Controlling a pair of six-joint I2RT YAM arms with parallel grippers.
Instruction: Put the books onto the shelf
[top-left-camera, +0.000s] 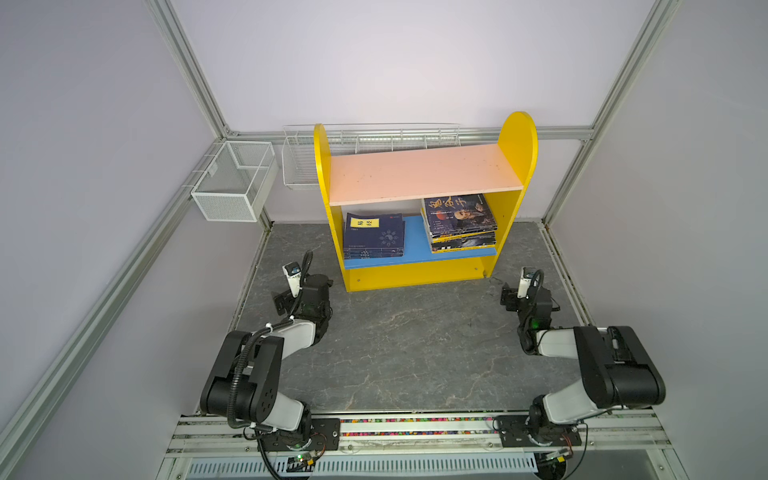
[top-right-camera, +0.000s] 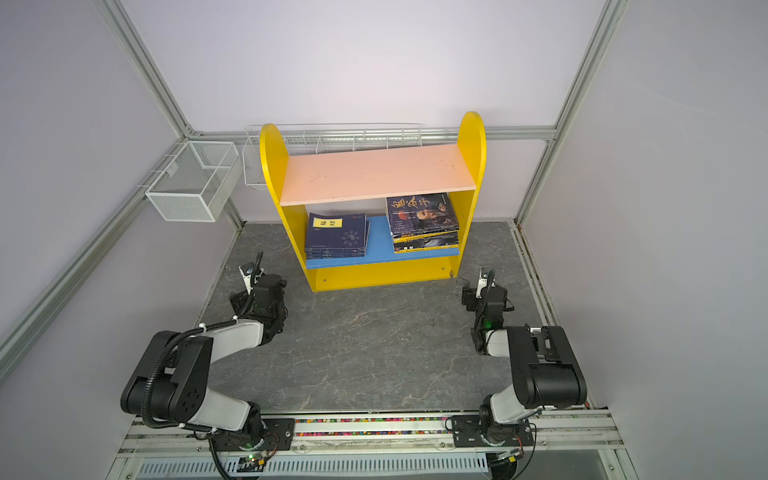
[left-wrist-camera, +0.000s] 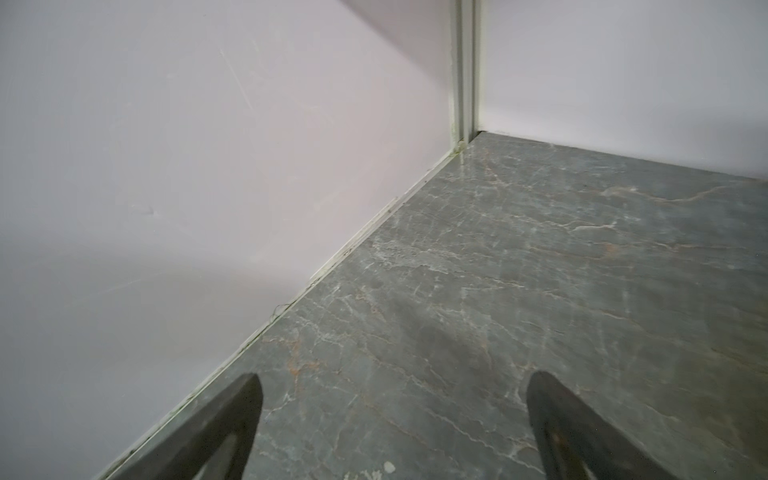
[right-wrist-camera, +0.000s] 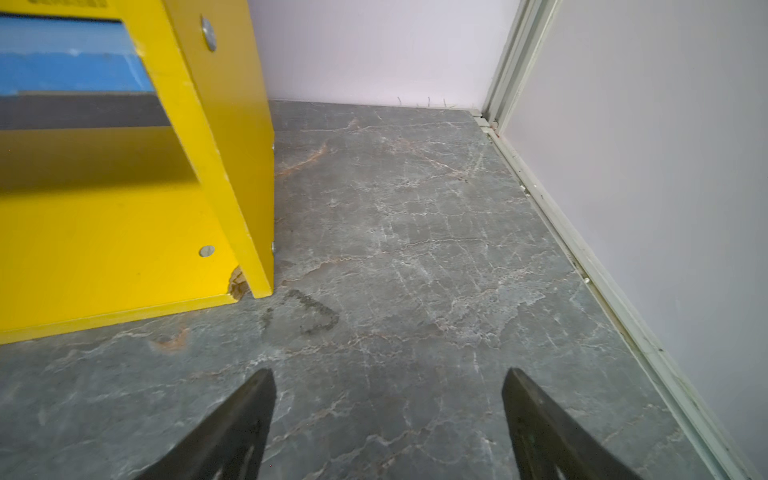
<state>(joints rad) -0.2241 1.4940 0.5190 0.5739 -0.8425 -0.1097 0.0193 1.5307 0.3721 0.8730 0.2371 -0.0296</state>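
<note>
Both jaws gape over tabletop (top-left-camera: 415, 353), near shelf (top-left-camera: 415, 276) front corners

Lilac walls (top-left-camera: 374, 62), grey marbled floor (top-left-camera: 415, 353)

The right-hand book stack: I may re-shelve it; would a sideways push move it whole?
Probably not: the right-hand book stack sits unevenly piled, so covers may slide apart. Lying flat on the blue board, it seems unlikely to tip.
</note>
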